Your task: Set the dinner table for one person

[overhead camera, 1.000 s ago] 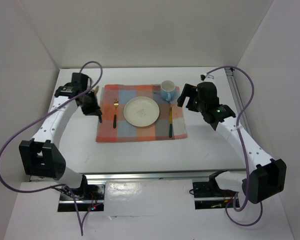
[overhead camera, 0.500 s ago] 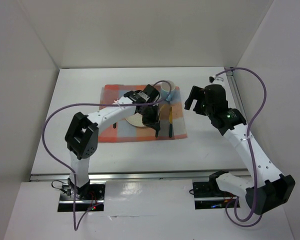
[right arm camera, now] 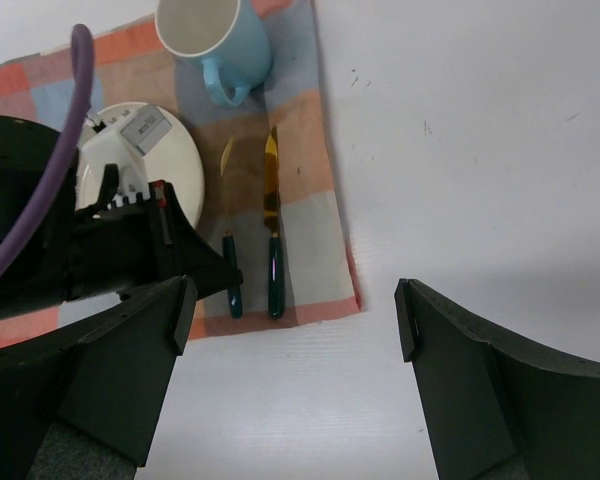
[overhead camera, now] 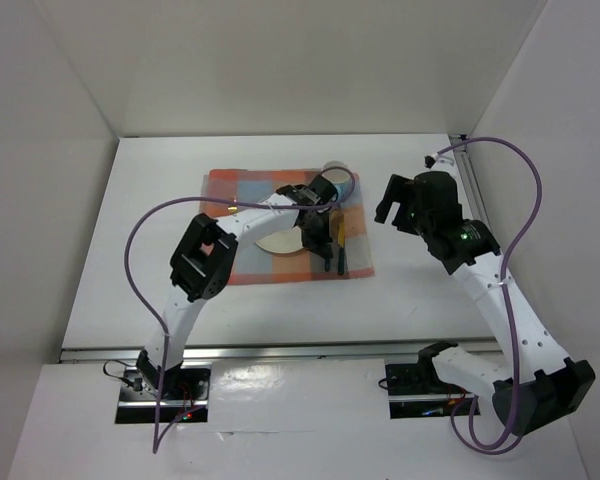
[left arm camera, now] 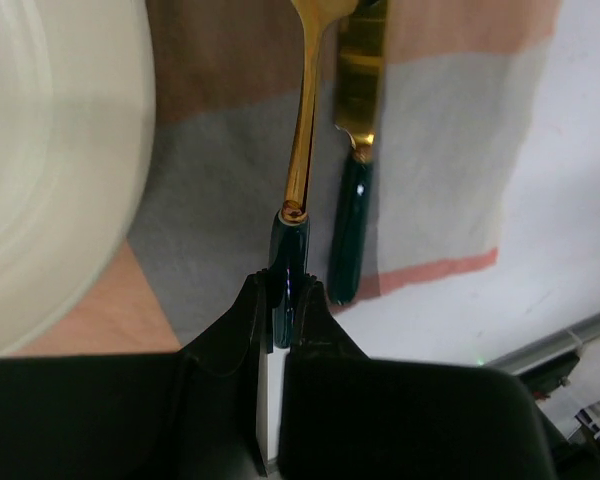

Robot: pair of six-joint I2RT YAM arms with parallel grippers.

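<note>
White dinner table (overhead camera: 130, 280), left gripper (left arm camera: 278, 300) pinching utensil (left arm camera: 300, 140) beside knife (left arm camera: 358, 120)

The dinner table (overhead camera: 120, 290) is plain white. The mat (right arm camera: 300, 170) carries a check pattern of orange, grey and pale blue squares. The plate (left arm camera: 40, 150) is cream-white. The mug (right arm camera: 220, 50) is light blue outside, white inside. The fork (left arm camera: 302, 120) and the knife (left arm camera: 358, 110) are gold with dark green handles. The left gripper (left arm camera: 285, 300) and right gripper (right arm camera: 295, 300) are black; the arms (overhead camera: 500, 290) are white with black joints; the cables (right arm camera: 77, 90) are purple.
</note>
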